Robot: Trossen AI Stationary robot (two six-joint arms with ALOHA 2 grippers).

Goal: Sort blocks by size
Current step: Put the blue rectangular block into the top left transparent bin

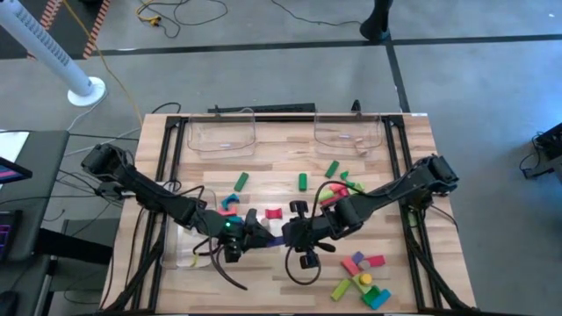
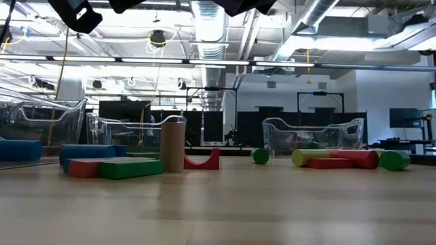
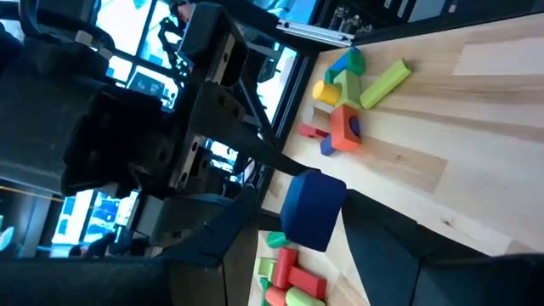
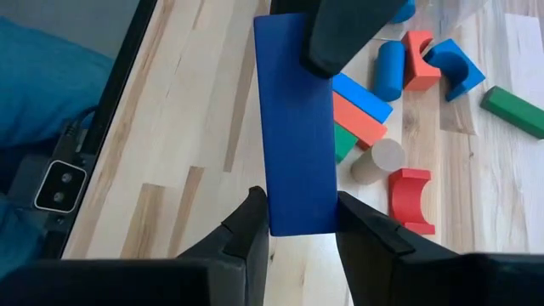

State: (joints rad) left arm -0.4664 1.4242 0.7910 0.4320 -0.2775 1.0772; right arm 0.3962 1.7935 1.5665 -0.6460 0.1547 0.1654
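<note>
While both arms meet over the middle of the desk (image 1: 413,272), the scene reads thus, left to right from the blue bar:

Landmark: the blue bar (image 4: 296,127), a long flat block held in the air between the two grippers, above the desk's front half.

Left gripper (image 1: 248,230): at the bar's left end. Its fingers reach that end, but they have not yet closed on it.

Blocks left of the bar: red, blue and green pieces and a plain wood cylinder (image 4: 378,160) lie loose on the desk.

Right gripper (image 4: 295,219): clamped on the bar's right end, one finger on each long face.

Key relation: the bar's long axis runs straight from the right gripper to the left one, so this looks like a hand-over; both arms are equally near.

Blocks right of the bar: a mixed pile (image 1: 362,281) near the front right corner, well apart from it.

Bins: two clear bins (image 1: 219,133) at the back edge.
</note>
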